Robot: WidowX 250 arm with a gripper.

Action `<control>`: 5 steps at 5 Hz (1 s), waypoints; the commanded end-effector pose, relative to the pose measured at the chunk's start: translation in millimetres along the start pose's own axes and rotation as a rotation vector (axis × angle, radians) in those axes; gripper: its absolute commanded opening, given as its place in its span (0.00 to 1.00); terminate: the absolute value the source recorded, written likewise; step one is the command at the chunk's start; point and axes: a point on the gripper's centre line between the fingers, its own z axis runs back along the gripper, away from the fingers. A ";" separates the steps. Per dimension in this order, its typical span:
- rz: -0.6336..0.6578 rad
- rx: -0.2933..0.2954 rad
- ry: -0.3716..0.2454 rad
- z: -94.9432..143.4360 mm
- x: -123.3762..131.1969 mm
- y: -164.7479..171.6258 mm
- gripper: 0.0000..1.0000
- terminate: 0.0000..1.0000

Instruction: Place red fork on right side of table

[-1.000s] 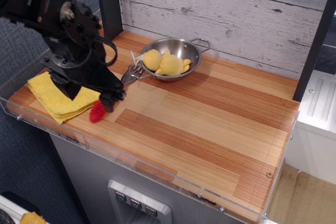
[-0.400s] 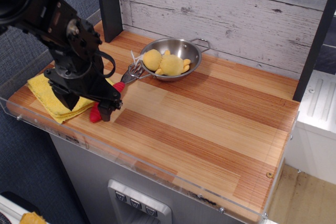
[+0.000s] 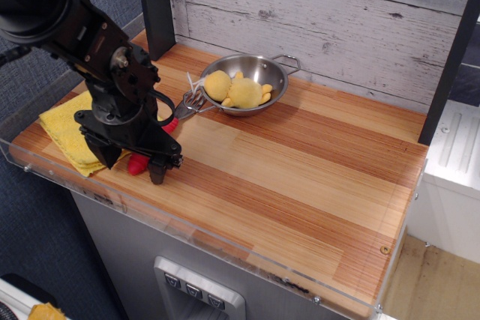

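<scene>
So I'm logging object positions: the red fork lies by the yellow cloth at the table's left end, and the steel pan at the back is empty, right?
Not empty: in the observation.image view the steel pan holds a yellow plush toy. The red fork does lie by the yellow cloth at the table's left end.

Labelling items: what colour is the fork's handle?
Bright red; the red fork shows partly under the claw in the only view.

red fork (image 3: 139, 162): mid-handle hidden by gripper (image 3: 147, 168) | jaws: grip unclear, perhaps closed
</scene>
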 end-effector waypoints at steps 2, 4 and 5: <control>-0.003 0.028 -0.025 1.2 8.4 -2.2 0.00 0.00; 0.037 0.046 -0.060 13.7 11.4 3.0 0.00 0.00; 0.038 0.090 -0.105 27.1 21.9 14.7 0.00 0.00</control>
